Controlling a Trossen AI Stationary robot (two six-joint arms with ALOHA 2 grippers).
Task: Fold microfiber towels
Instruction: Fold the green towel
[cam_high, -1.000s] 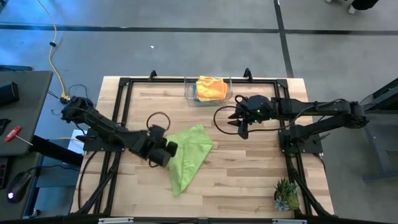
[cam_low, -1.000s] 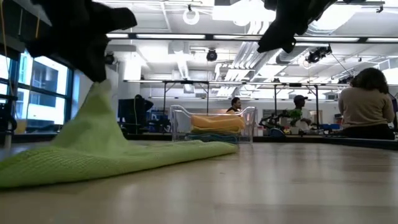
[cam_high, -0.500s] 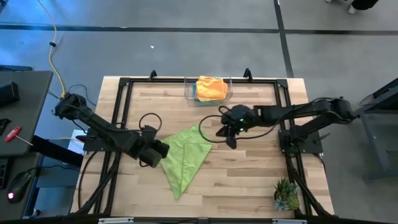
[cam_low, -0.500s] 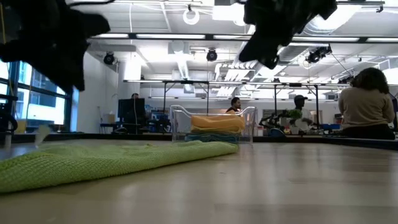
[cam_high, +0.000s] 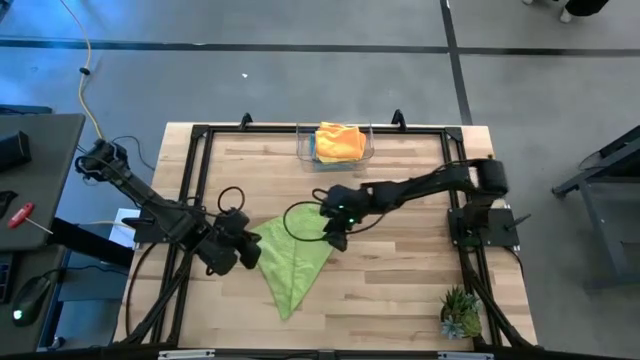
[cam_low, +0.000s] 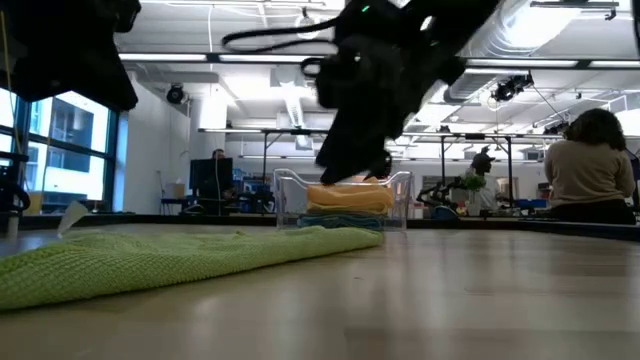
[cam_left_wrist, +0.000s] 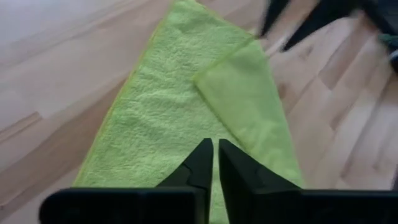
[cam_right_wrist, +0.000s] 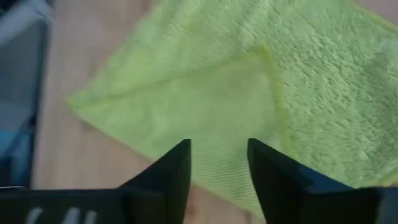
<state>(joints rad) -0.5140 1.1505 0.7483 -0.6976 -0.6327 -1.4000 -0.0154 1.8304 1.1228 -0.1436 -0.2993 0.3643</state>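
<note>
Lime towel lying mid-table, one corner turned over, neither gripper holding it.

I judge the lime green towel (cam_high: 293, 258) light and limp, best pinched at a corner. My left gripper (cam_left_wrist: 214, 163) hovers above it with fingers nearly together, empty; my right gripper (cam_right_wrist: 219, 163) hangs parted and empty over its folded corner. The bin's (cam_high: 304, 146) lower towels show under the orange towel (cam_high: 339, 140).
</note>
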